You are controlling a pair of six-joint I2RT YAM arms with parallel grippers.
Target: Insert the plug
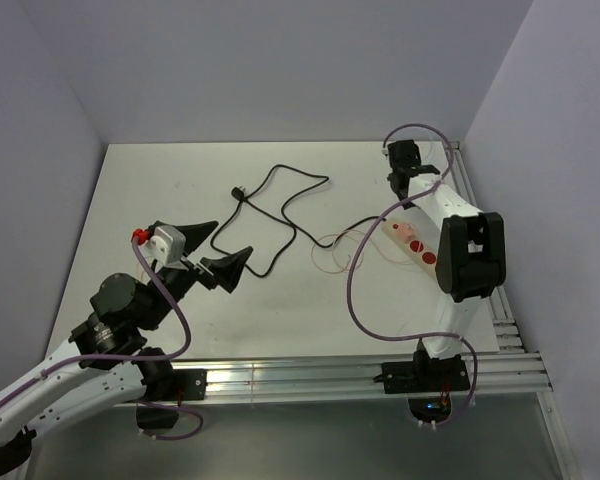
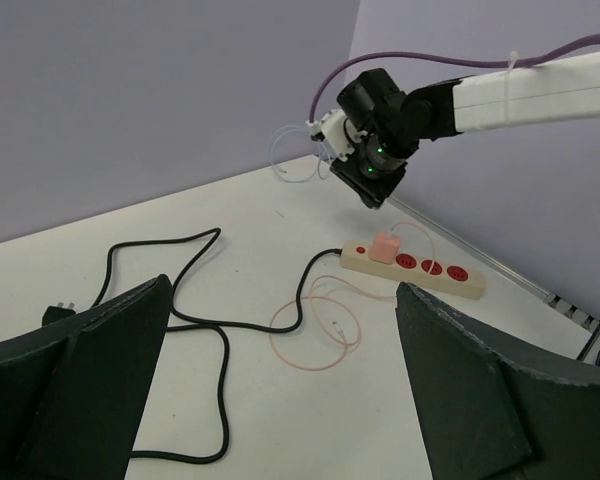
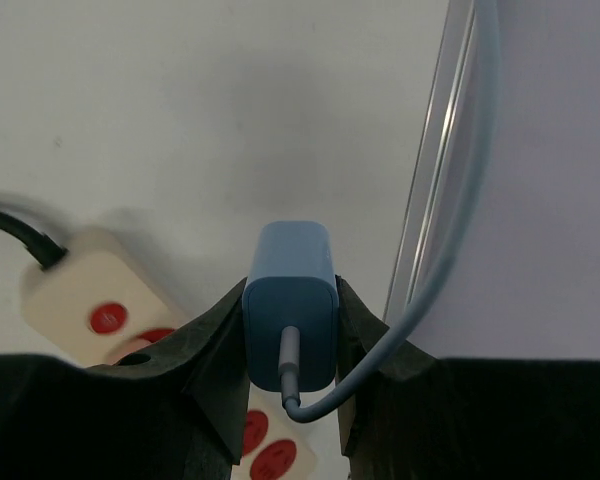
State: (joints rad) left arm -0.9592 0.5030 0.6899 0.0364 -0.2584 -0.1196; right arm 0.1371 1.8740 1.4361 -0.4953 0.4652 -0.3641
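Quickly: the blue plug [image 3: 290,270] is pinched between the two black fingers [image 3: 215,335] of the right gripper [image 3: 290,322], flat sides against the pads, and its pale cable [image 3: 450,250] leaves the near face and curves up along the metal rail [image 3: 430,170] at the table's right edge. Plug is up off the white table [image 1: 180,190] and not in any socket. In the right wrist view the cream power strip [image 1: 412,243] lies below and to the left of it, apart from it, red sockets showing by the fingers. A pink adapter [image 2: 384,247] already sits in the strip near its cord end, with three red sockets free beyond it. Right arm reaches from its base along the right side, its white link passing over the strip, wrist at the far right corner and tilted down toward the strip's cord end. The strip's black cord [image 1: 270,215] snakes left across the table's middle and ends in a black plug [image 1: 237,192]; a thin pink cable [image 2: 315,335] loops beside the strip. Left gripper [image 1: 215,250] has jaws spread wide, nothing between them, hanging above the left-middle of the table and facing the strip. Left arm is folded high above the near left corner.
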